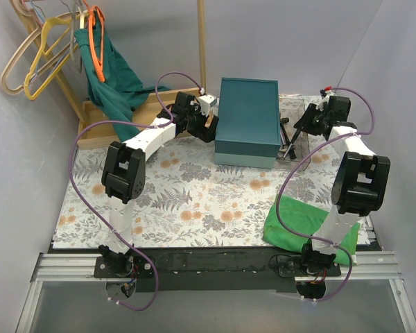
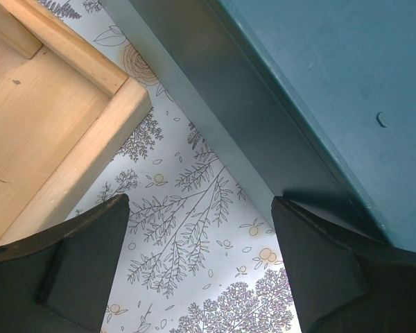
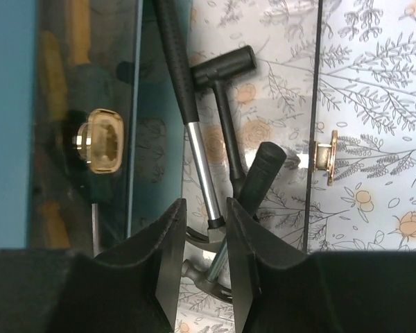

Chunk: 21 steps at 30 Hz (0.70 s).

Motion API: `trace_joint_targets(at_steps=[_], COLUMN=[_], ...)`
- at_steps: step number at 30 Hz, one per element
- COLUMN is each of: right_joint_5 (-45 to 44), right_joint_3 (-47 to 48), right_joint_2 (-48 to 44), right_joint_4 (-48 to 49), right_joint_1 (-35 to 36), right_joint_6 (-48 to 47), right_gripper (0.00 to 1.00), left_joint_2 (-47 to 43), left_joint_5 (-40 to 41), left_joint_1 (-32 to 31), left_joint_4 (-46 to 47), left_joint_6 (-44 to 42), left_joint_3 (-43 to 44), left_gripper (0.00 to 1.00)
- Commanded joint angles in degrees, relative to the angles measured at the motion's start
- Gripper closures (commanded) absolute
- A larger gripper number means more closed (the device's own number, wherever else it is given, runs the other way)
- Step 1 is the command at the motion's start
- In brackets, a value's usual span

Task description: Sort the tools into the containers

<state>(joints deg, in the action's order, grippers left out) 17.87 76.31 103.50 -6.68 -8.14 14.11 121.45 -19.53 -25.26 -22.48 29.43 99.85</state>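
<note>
Three hammers point(image 3: 202, 163); one clear bin point(image 3: 315, 83); one teal box point(image 1: 248, 121); one wooden tray point(image 2: 48, 132); one green cloth point(image 1: 298, 222).

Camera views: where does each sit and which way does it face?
Top external: above, behind the bases, looking down on the table; both arms show.
Left wrist: faces down between teal box and wooden tray; left gripper at bottom.
Right wrist: faces down into clear container of hammers; right gripper at bottom.
Shared: top and left wrist show the teal box.
</note>
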Motion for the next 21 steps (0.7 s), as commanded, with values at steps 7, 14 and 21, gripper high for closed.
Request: trace_joint_targets(at_steps=[7,14,21], right_joint_5=[-6.88,-10.13,-11.89], right_joint_3=[2.79,4.72,2.36], right_joint_2=[4.33,5.04,5.39], right_joint_4=[-2.72,-5.36,-4.75], right_joint_1=[2.16,3.13,3.22], right_joint_6=[2.33,1.18,0.92], right_gripper=[0.60,0.60,0.60], left_joint_2=[-4.11,-4.11,-3.32], left_joint_5=[-0.69,-0.51,-1.04], left_joint_1=[-1.29,-1.29,-1.46], left_joint_4=[-0.11,-0.20,0.16], left_joint_6=[0.10,0.01,0.45], left_joint_3=[-0.89,-1.24,-0.89], left_gripper=[0.16,0.16,0.16])
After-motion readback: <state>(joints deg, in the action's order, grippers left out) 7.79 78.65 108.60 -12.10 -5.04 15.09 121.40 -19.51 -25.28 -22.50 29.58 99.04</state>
